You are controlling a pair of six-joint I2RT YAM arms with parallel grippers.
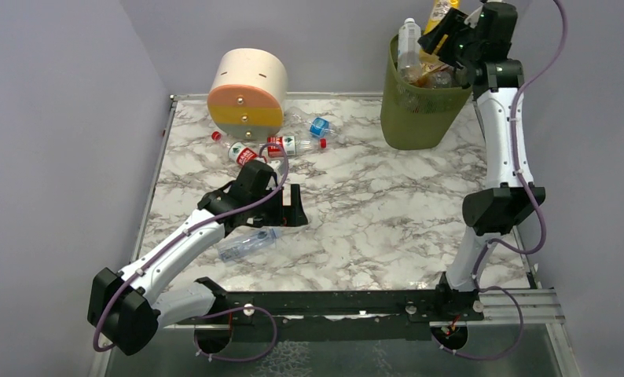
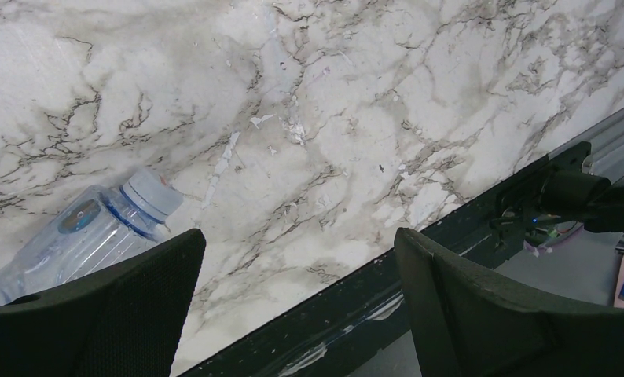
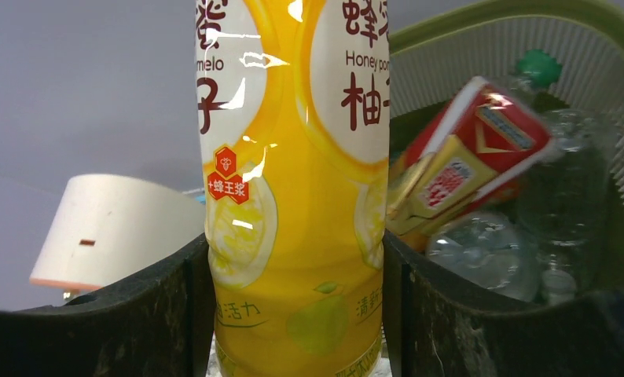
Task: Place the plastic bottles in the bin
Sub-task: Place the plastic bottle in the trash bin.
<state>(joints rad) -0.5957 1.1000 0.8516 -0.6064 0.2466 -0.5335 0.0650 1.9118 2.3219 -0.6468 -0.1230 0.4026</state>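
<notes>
Tabletop (image 1: 387, 204); right claw (image 3: 295, 255) grips bottle (image 3: 293, 149) (yellow).

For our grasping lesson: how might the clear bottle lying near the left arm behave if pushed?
On its side on the smooth marble table, the clear bottle would probably roll. It looks empty, so likely light and squashy.

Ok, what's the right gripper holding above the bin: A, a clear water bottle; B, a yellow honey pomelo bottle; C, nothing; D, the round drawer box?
B: the right gripper is shut on the yellow bottle, labelled Honey pomelo, above the bin.
</notes>
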